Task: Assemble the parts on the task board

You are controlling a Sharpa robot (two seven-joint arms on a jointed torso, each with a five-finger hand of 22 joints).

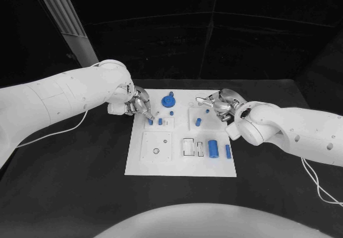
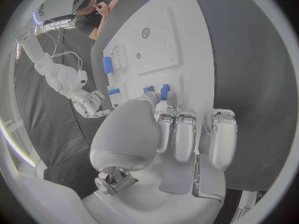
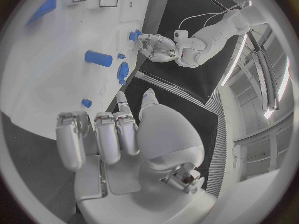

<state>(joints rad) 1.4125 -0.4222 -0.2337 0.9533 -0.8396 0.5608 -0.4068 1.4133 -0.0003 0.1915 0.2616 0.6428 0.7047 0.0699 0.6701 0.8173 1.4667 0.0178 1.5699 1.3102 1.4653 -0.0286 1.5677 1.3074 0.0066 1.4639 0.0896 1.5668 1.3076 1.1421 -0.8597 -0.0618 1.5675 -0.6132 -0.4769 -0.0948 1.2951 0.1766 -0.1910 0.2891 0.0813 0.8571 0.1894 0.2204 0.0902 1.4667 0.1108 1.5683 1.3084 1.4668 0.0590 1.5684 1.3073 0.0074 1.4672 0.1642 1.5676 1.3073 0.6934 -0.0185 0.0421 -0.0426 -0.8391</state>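
Near edge of task board (image 1: 179,168) bare | parts (image 1: 212,147) across its middle and far end | left robot hand (image 1: 138,105) pinches small part (image 1: 150,121) | right robot hand (image 1: 220,105) apart, empty | risk: tilted peg jams.

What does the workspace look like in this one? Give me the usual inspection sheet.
Surface: black table, white task board at its middle.
Job's things: blue gear at the board's far edge; blue cylinder and blue bar lying near the right edge; small blue pieces on the far blocks.
Clutter: nothing seen.
Hands: left hand over the board's far left corner; right hand over the far right; whether either holds a part is unclear.
Cables: white cable beneath the left arm, another beneath the right.
Surroundings: dark backdrop.
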